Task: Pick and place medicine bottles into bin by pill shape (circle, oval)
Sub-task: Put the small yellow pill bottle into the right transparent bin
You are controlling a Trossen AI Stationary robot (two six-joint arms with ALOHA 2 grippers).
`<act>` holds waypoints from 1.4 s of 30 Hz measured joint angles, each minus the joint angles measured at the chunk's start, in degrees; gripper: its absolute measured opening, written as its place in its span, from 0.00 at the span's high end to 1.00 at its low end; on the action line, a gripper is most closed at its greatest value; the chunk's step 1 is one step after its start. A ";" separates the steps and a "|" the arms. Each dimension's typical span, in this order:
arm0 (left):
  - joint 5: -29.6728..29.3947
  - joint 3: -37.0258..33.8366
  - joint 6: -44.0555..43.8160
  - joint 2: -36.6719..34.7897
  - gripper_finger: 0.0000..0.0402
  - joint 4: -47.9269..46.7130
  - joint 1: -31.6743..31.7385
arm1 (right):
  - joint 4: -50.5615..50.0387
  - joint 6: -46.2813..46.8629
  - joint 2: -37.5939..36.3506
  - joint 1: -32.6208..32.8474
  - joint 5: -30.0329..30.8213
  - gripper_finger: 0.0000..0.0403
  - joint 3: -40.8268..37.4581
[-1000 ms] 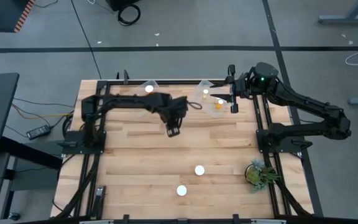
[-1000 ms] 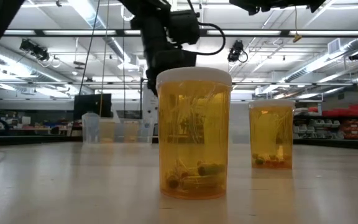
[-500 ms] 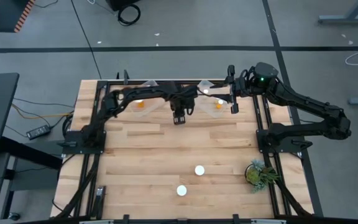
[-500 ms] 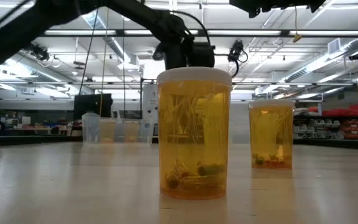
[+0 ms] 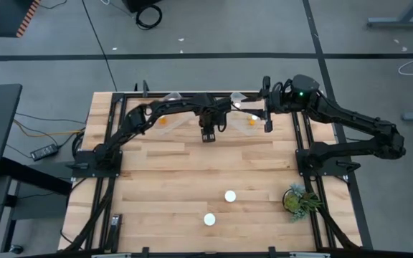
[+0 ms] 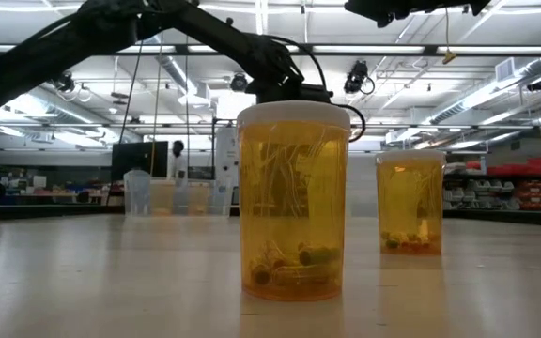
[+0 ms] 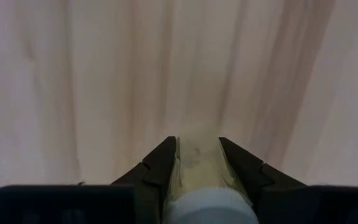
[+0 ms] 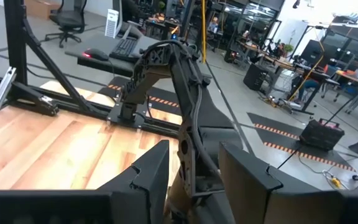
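Pale wood-grain table (image 7: 104, 74), translucent white-capped bottle (image 7: 201, 174) between dark jaws

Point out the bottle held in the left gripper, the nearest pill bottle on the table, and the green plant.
Held medicine bottle (image 7: 207, 202): left wrist view, on its white cap between the dark fingers.
Nearest medicine bottle (image 6: 293, 207): low view, on its amber body.
Green plant (image 5: 297, 200): high view, on its leaves.

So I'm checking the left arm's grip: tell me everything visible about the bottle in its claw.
The bottle is a small, translucent amber plastic cylinder with a round white cap, which sits nearest the wrist camera. It lies lengthwise between the left claw's two dark fingers, which press its sides. It hangs above bare pale wood at the table's far middle; its contents cannot be made out.
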 joint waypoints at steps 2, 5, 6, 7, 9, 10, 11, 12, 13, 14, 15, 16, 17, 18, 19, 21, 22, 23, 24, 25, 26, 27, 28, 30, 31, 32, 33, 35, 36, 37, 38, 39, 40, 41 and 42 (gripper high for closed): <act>0.00 -0.04 -0.28 0.00 0.73 0.04 -0.47 | 0.00 -0.22 0.00 0.17 0.12 0.64 0.00; 0.00 -0.04 -0.31 -0.02 0.73 0.81 -1.09 | -0.06 -0.24 0.00 0.17 0.15 0.64 0.00; 0.01 -0.04 -0.35 -0.02 0.73 1.14 -1.23 | -0.22 -0.27 0.00 0.15 0.15 0.64 0.00; 0.03 -0.04 -0.39 -0.02 0.73 1.38 -1.27 | -0.40 -0.40 0.00 0.15 0.19 0.64 0.00; 0.05 -0.04 -0.45 -0.02 0.73 1.49 -1.26 | -0.76 -0.66 0.00 0.15 0.19 0.64 0.00; -0.03 -0.04 -0.77 -0.02 0.73 1.47 -1.21 | -0.83 -0.66 0.00 0.15 0.19 0.64 0.00; -0.11 -0.04 -1.09 -0.02 0.73 1.49 -1.06 | -0.85 -0.68 0.00 0.13 0.19 0.64 0.00; -0.11 -0.04 -1.18 -0.02 0.73 1.58 -1.00 | -0.85 -0.68 0.00 0.13 0.19 0.64 0.00; -0.11 -0.04 -1.20 -0.04 0.73 1.74 -0.86 | -0.85 -0.68 0.00 0.13 0.19 0.64 0.00; -0.09 -0.04 -1.20 -0.04 0.73 1.95 -0.76 | -0.85 -0.68 0.00 0.13 0.19 0.64 0.00; -0.11 -0.04 -1.22 -0.04 0.73 2.15 -0.74 | -0.85 -0.68 0.00 0.13 0.19 0.64 0.00; -0.09 -0.04 -1.31 -0.04 0.73 2.27 -0.74 | -0.85 -0.68 0.00 0.13 0.19 0.64 0.00; -0.11 -0.04 -1.42 -0.04 0.73 2.28 -0.74 | -0.85 -0.68 0.00 0.13 0.19 0.64 0.00; -0.09 -0.04 -1.42 -0.04 0.73 2.22 -0.74 | -0.85 -0.68 0.00 0.13 0.19 0.64 0.00; -0.10 -0.04 -1.44 -0.04 0.73 2.21 -0.74 | -0.85 -0.68 0.00 0.13 0.19 0.64 0.00; -0.09 0.00 -1.44 0.24 0.73 2.30 -0.83 | -0.85 -0.68 0.00 0.13 0.19 0.64 0.00; -0.09 0.02 -1.46 0.41 0.73 2.16 -0.85 | -0.85 -0.68 0.00 0.13 0.19 0.64 0.00; -0.09 0.01 -1.46 0.59 0.73 1.57 -0.87 | -0.85 -0.68 0.00 0.13 0.18 0.64 0.00; -0.05 0.00 -1.44 0.95 0.73 1.20 -0.91 | -0.85 -0.68 0.00 0.13 0.19 0.64 0.00; -0.07 0.02 -1.42 1.36 0.73 1.61 -1.08 | -0.85 -0.68 0.00 0.13 0.17 0.64 0.00; -0.10 0.01 -1.42 1.66 0.73 1.78 -1.18 | -0.85 -0.68 0.00 0.13 0.19 0.64 0.00; -0.09 -0.04 -1.41 1.80 0.73 1.28 -1.18 | -0.89 -0.68 0.00 0.13 0.17 0.64 0.00; -0.11 -0.06 -1.42 1.87 0.73 0.94 -1.20 | -0.86 -0.68 0.00 0.13 0.17 0.64 0.00; -0.47 0.02 -1.16 2.11 0.73 2.17 -1.22 | -0.87 -0.68 0.00 0.13 0.17 0.64 0.00; -0.83 0.02 -1.00 2.24 0.73 2.09 -1.22 | -0.90 -0.68 0.00 0.13 0.17 0.64 0.00; -1.29 0.00 -1.00 2.34 0.73 1.68 -1.20 | -0.87 -0.68 0.00 0.13 0.17 0.64 0.00; -1.48 -0.06 -0.96 2.36 0.71 1.37 -1.22 | -0.88 -0.68 0.00 0.13 0.17 0.64 0.00; -1.59 -0.04 -0.59 2.34 0.68 1.80 -1.22 | -0.92 -0.69 0.00 0.13 0.17 0.64 0.00; -1.60 -0.04 -0.38 2.34 0.66 1.77 -1.22 | -0.90 -0.70 0.00 0.13 0.17 0.64 0.00; -1.60 -0.04 -0.25 2.34 0.64 1.68 -1.22 | -0.90 -0.70 0.00 0.13 0.17 0.64 0.00; -1.61 -0.04 -0.21 2.34 0.61 1.67 -1.23 | -0.92 -0.70 0.00 0.13 0.17 0.64 0.00; -1.60 -0.04 -0.20 2.34 0.59 1.70 -1.24 | -0.91 -0.70 0.00 0.13 0.17 0.64 0.00; -1.60 -0.04 -0.18 2.34 0.57 1.72 -1.26 | -0.90 -0.70 0.00 0.13 0.17 0.64 0.00; -1.60 -0.04 -0.09 2.34 0.54 1.71 -1.26 | -0.90 -0.70 0.00 0.13 0.17 0.64 0.00; -1.60 -0.04 0.05 2.34 0.52 1.66 -1.26 | -0.90 -0.70 0.00 0.13 0.17 0.64 0.00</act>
